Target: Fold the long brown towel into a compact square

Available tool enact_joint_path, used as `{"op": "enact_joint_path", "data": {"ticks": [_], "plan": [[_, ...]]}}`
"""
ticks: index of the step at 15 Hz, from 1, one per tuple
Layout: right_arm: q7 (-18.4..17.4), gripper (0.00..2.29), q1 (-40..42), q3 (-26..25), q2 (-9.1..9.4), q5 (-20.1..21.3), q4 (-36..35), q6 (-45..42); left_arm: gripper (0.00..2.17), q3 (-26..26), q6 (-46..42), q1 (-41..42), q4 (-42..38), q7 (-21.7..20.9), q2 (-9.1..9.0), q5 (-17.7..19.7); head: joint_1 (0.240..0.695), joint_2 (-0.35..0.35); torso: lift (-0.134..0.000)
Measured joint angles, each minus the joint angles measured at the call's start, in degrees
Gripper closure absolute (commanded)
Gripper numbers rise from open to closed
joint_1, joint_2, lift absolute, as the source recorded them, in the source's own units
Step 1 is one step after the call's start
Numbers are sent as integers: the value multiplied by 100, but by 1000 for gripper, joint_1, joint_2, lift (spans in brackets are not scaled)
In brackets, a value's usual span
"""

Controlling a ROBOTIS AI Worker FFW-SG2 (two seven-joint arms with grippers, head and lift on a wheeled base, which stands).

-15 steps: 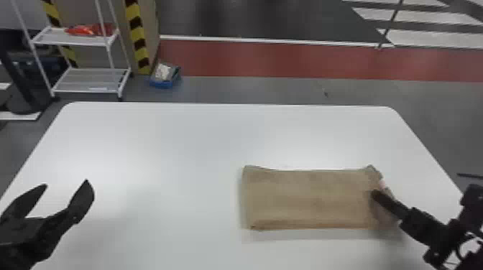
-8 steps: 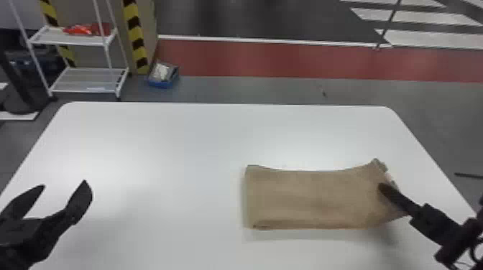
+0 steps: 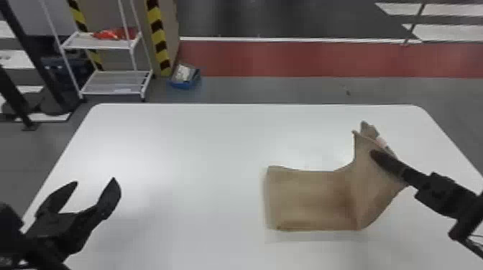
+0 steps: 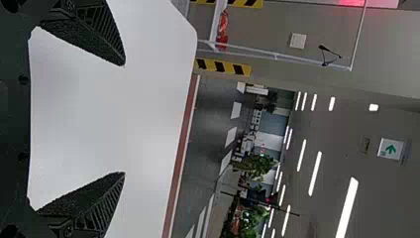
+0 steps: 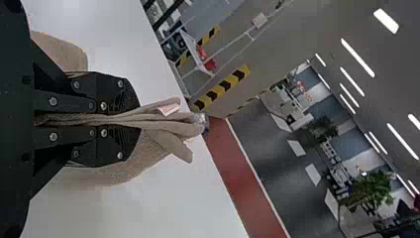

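Note:
The brown towel [image 3: 309, 201] lies folded in layers on the right part of the white table [image 3: 201, 150], its right end raised off the top. My right gripper [image 3: 375, 156] holds that raised end in the head view. In the right wrist view, my right gripper [image 5: 131, 119] is shut on the towel [image 5: 173, 126], whose layered edges and a small white tag stick out past the fingertips. Over the table's left front part, my left gripper [image 3: 95, 181] stands open and holds nothing. The left wrist view has the left gripper [image 4: 124, 119] with its fingers wide apart above bare table.
Behind the table at the left stand a white shelf rack [image 3: 115, 82] and a striped yellow-black post [image 3: 158, 36]. A blue bin [image 3: 185, 80] sits on the floor beside them. The table's far edge [image 3: 251, 104] lies beyond the towel.
The right gripper has lifted the towel's right end, which now stands up and bends away from the flat left part. My left arm has stayed in place.

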Motion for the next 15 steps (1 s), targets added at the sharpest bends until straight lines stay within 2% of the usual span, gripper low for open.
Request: {"op": "enact_joint_path", "data": {"ticks": [2, 5, 10, 11, 12, 13, 14, 15], "plan": [[-53, 1652, 157, 570, 0, 87, -197, -3, 83, 1, 0, 1, 3, 0, 0, 0, 695, 107, -123], [-236, 1652, 288, 1344, 0, 482, -195, -192, 83, 8, 0, 2, 25, 0, 0, 7, 695, 178, -123], [-566, 1639, 311, 2208, 0, 1103, 58, -593, 83, 15, 0, -12, 84, 0, 0, 9, 695, 229, -123], [-658, 1494, 311, 2381, 0, 1273, 81, -601, 83, 16, 0, -18, 94, 0, 0, 9, 695, 236, -123], [-703, 1227, 309, 2545, 0, 1435, 108, -602, 83, 17, 0, -23, 103, 0, 0, 9, 695, 243, -123], [-717, 1065, 307, 2672, 0, 1561, 132, -600, 83, 17, 0, -29, 110, 0, 0, 9, 695, 250, -123], [-719, 1008, 302, 2810, 0, 1687, 165, -591, 83, 17, 0, -33, 122, -1, 0, 10, 695, 266, -123], [-719, 478, 293, 2942, 0, 1782, 209, -586, 83, 17, -3, -39, 135, -7, 0, 14, 695, 274, -123]]}}
